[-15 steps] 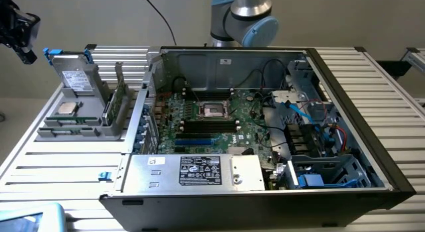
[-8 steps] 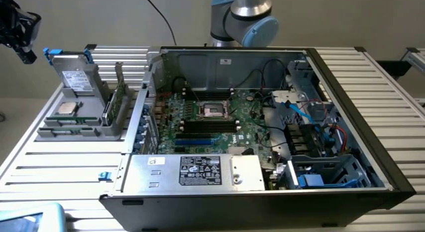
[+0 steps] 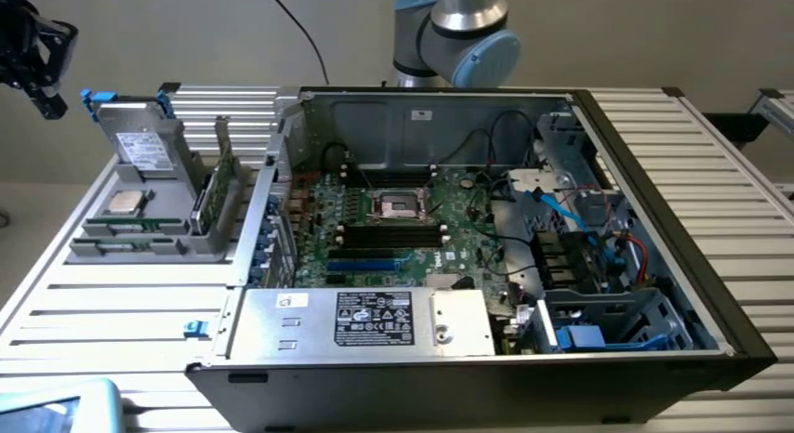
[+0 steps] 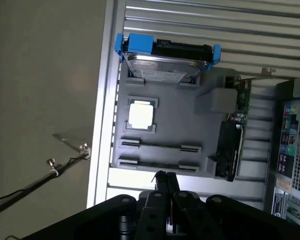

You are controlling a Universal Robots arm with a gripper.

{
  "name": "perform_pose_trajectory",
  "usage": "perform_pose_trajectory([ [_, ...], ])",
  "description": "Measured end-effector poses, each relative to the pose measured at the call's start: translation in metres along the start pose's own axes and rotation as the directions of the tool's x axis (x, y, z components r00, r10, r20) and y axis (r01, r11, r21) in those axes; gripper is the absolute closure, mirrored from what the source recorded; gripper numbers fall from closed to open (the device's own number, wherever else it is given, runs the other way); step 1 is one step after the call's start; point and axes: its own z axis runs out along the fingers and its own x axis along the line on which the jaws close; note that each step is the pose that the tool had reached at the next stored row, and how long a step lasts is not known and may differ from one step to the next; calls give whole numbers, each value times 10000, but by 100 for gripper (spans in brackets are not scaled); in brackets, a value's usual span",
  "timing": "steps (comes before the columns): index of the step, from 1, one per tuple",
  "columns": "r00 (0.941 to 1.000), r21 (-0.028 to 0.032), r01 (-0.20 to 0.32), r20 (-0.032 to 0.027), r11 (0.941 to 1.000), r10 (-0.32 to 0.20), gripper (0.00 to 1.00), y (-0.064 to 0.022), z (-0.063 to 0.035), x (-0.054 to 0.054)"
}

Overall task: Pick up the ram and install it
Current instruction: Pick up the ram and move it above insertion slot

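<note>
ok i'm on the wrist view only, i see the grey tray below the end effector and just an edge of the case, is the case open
observer: yes, the case is open on top, with the motherboard exposed.
operator: memory slots free
observer: they look empty, a row of black slots next to the processor socket.
operator: how high is the end effector
observer: the end effector hangs well above the tray, directly over it at the exterior view's left.
</note>
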Motion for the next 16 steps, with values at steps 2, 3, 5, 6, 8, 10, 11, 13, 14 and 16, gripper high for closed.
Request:
perform_pose_trajectory([
  [2, 9994, -4, 360, -18, 9994, -360, 89, 0, 0, 0],
  [3, 9985, -6, 555, -28, 9985, -555, 89, 0, 0, 0],
  [5, 9959, -10, 907, -45, 9959, -907, 89, 0, 0, 0],
  [6, 9940, -13, 1093, -54, 9940, -1093, 89, 0, 1, 0],
  [8, 9894, -18, 1449, -72, 9895, -1449, 89, 0, 1, 0],
  [10, 9834, -25, 1813, -90, 9834, -1813, 89, 0, 1, 0],
  [11, 9799, -28, 1990, -99, 9800, -1990, 89, 0, 2, 0],
  [13, 9721, -35, 2341, -115, 9722, -2341, 89, 0, 2, 0],
  [14, 9678, -39, 2515, -123, 9678, -2516, 89, 0, 2, 0],
  [16, 9578, -48, 2871, -141, 9579, -2872, 89, 0, 3, 0],
])
